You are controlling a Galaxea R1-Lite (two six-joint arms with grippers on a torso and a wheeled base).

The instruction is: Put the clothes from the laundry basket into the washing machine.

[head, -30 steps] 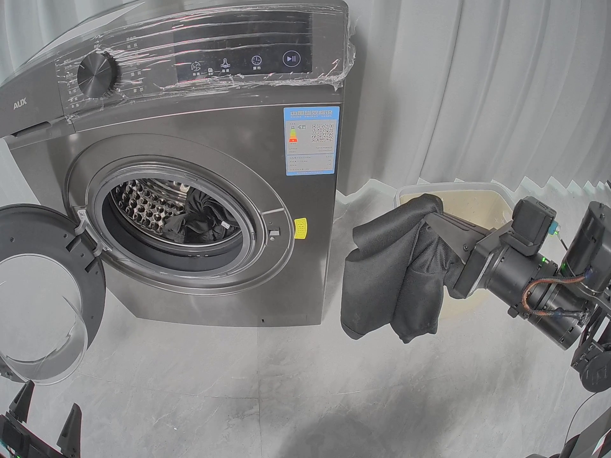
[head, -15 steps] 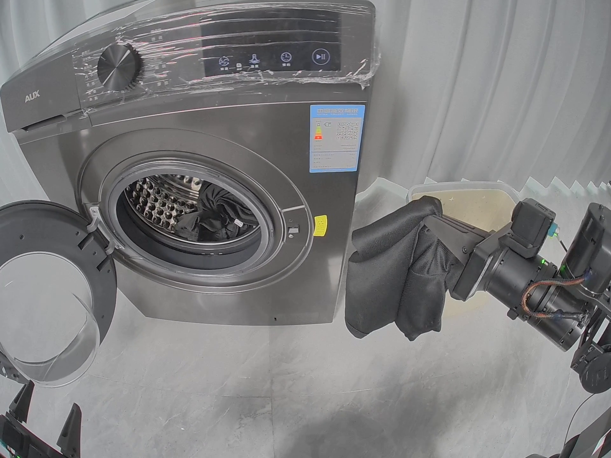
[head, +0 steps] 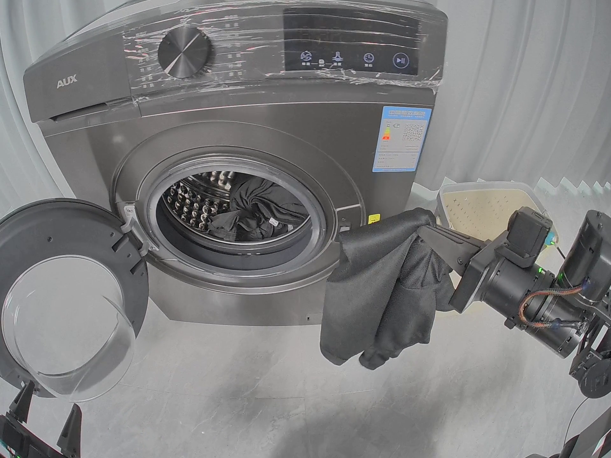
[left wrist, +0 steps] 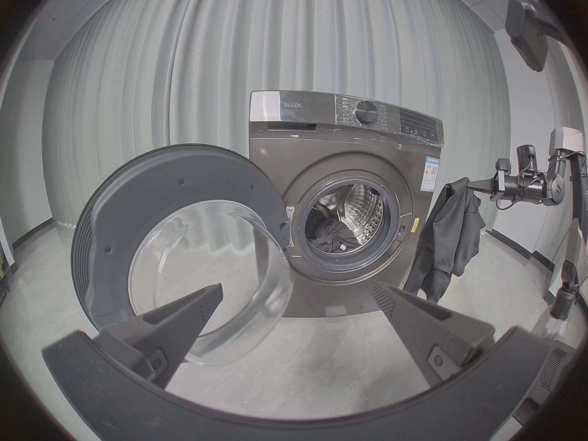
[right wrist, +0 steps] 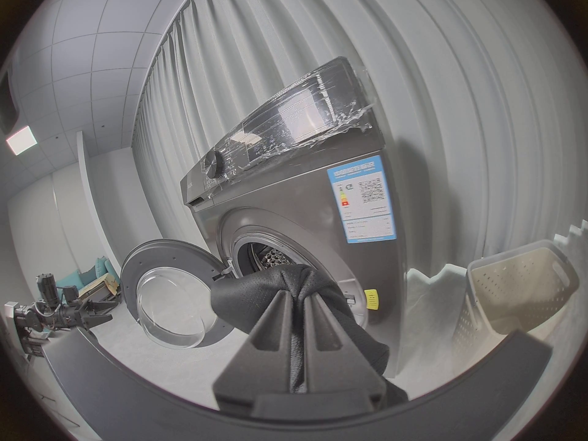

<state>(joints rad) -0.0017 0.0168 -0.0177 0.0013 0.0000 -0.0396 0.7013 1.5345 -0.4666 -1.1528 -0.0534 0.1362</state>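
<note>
Notably, the right gripper (head: 425, 228), clamped on the dangling black garment (head: 375, 287), sat just right of the open mouth of the washing machine (head: 254, 122).

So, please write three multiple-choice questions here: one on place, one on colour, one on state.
1. Where is the gripped black garment? A in the basket B hanging before the washing machine C on the floor
2. What colour is the laundry basket? A blue B cream C red
3. How is the door? A swung open B shut C removed
B: it hangs from the right gripper, jaws shut. B: its walls are cream. A: it stands wide beside the opening.
</note>
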